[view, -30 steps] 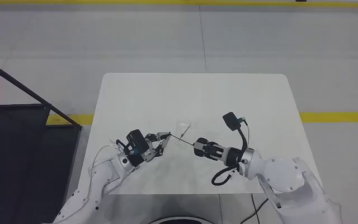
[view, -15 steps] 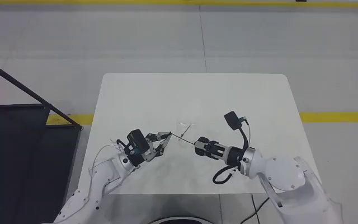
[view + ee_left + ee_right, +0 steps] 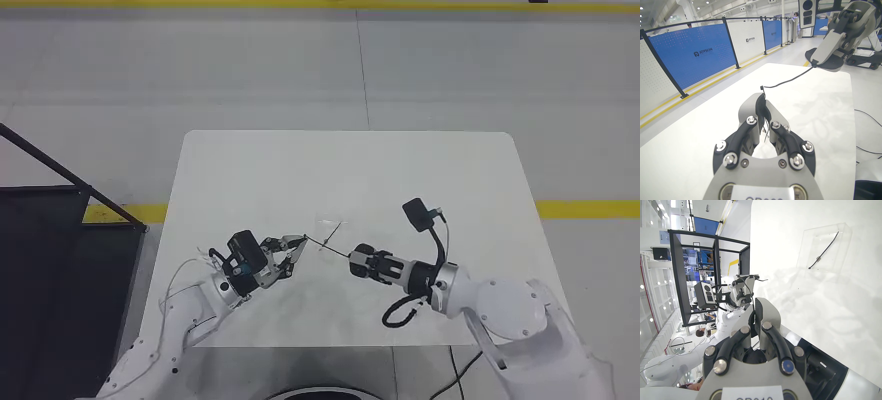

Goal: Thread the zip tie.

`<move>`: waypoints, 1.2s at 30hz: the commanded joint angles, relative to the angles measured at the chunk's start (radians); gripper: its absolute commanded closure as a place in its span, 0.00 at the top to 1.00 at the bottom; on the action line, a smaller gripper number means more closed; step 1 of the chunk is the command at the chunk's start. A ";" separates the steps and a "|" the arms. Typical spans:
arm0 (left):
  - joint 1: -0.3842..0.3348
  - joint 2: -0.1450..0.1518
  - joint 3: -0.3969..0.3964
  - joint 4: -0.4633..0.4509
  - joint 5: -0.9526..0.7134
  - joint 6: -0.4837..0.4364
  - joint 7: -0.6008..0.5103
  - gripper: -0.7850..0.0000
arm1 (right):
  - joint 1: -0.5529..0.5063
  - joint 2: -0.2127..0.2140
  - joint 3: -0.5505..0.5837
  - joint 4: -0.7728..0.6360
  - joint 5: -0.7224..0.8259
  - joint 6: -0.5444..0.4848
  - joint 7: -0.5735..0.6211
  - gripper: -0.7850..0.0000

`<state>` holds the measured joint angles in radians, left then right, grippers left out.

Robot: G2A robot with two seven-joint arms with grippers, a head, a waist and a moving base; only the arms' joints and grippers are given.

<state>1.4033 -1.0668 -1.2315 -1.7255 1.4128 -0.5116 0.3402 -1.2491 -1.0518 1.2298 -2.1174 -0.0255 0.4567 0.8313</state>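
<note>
Top view, two end effectors, two zip ties

R pincer edged slightly away from L pincer, pulling zip tie.

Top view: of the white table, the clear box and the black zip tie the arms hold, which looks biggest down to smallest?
1. White table, by far.
2. Clear box.
3. Zip tie: its line runs longer than the box, but it is hair-thin, so it covers least.

Left arm, jaws pinched; right arm, jaws pinched
</note>
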 commanded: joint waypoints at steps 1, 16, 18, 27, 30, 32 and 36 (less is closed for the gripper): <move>0.000 0.000 0.000 0.000 0.003 -0.001 -0.001 0.00 | 0.000 0.000 -0.002 -0.001 0.000 0.002 -0.001 0.00; -0.001 -0.002 -0.002 0.007 0.016 -0.008 0.005 0.00 | 0.013 0.001 -0.018 0.004 0.000 0.010 -0.007 0.00; -0.002 -0.003 0.000 0.008 0.023 -0.004 0.005 0.00 | 0.013 0.001 -0.018 0.004 0.005 0.008 -0.010 0.00; -0.001 -0.005 0.006 0.005 0.069 0.025 0.010 0.00 | 0.007 0.003 -0.010 0.003 0.023 -0.005 -0.018 0.00; -0.001 -0.006 0.010 0.006 0.082 0.035 0.011 0.00 | 0.003 0.004 -0.006 0.002 0.029 -0.010 -0.018 0.00; -0.001 -0.006 0.011 0.005 0.087 0.038 0.012 0.00 | 0.000 0.004 -0.003 0.001 0.034 -0.014 -0.020 0.00; 0.000 -0.007 0.013 0.005 0.096 0.042 0.015 0.00 | -0.004 0.006 0.000 -0.001 0.037 -0.022 -0.019 0.00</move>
<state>1.4028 -1.0736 -1.2188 -1.7200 1.5060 -0.4704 0.3545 -1.2526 -1.0466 1.2290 -2.1180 0.0112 0.4362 0.8120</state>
